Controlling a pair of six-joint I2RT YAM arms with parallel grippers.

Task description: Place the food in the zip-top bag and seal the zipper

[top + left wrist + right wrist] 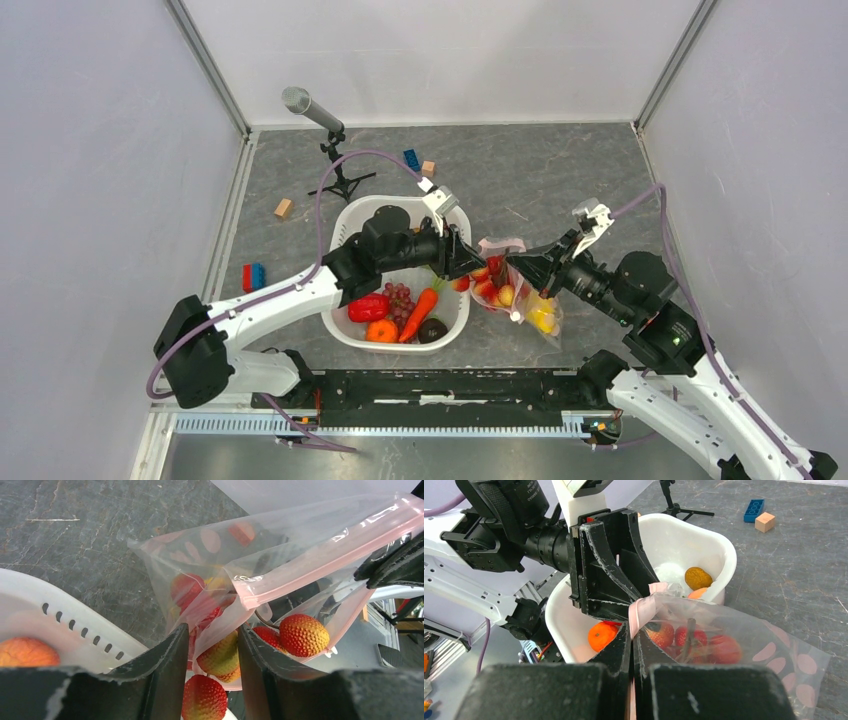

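White basin (345,225) behind the left gripper (463,262): red pepper (368,308), grapes (398,296), carrot (422,310), orange (381,331) not yet moved. Its fingers apart, straddling the lip of the zip-top bag (300,535); red fruits (304,635) already inside, just past the tips. Right gripper (631,630) fingers together, pinching the zipper (325,555). Roughly halfway, I judge; zipper unsealed.

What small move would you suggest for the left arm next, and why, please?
Probably close the left fingers where they are, on the zip-top bag's lip: they stand apart at the bag's mouth, the right fingers pinch the zipper, and the carrot and red pepper lie in the white basin unbagged.
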